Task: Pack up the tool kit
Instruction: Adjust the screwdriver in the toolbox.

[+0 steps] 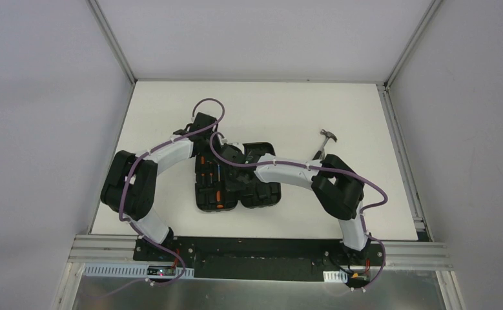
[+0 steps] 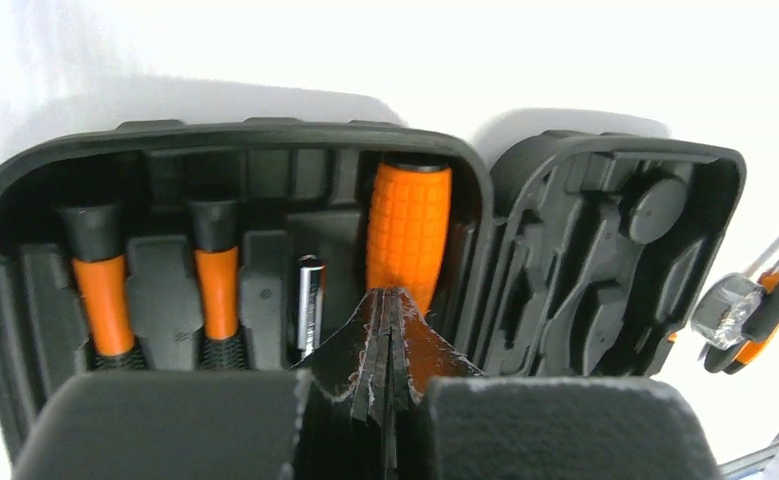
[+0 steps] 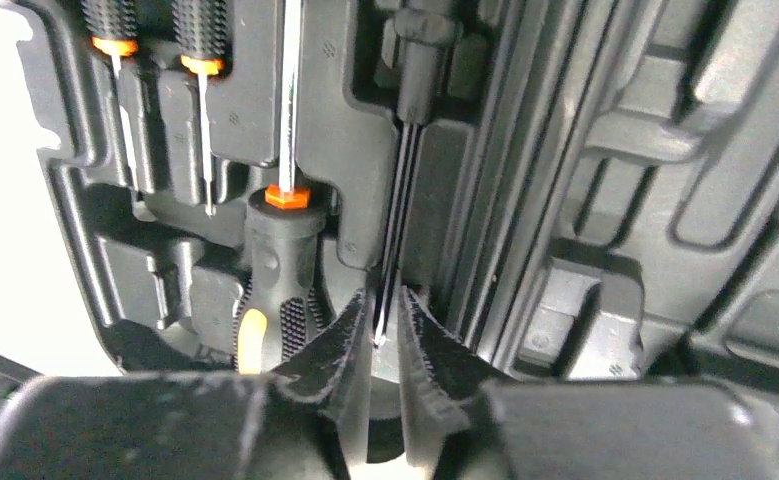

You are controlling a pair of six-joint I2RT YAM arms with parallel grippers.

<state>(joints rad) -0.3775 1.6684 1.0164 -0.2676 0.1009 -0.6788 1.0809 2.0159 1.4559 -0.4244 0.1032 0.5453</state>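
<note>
The black tool case (image 1: 261, 197) lies open at the table's middle. In the left wrist view its left half (image 2: 25, 260) holds two orange-and-black screwdrivers (image 2: 103, 300), a chrome bit (image 2: 309, 300) and a fat orange handle (image 2: 409, 220). The right half (image 2: 605, 270) shows bare moulded slots. My left gripper (image 2: 389, 345) is shut and empty, just above the orange handle. My right gripper (image 3: 383, 335) hovers low over the case, jaws a narrow gap apart, with the tip of a thin black-handled screwdriver (image 3: 405, 170) between them. The hammer (image 1: 327, 137) lies on the table right of the case.
The right wrist view shows small screwdrivers (image 3: 200, 120) and a larger orange-and-black one (image 3: 283, 250) seated in slots. The hammer's chrome head and orange-and-black handle (image 2: 730, 310) lie close to the case's right half. Both forearms reach in to the case (image 1: 281, 169) from opposite sides.
</note>
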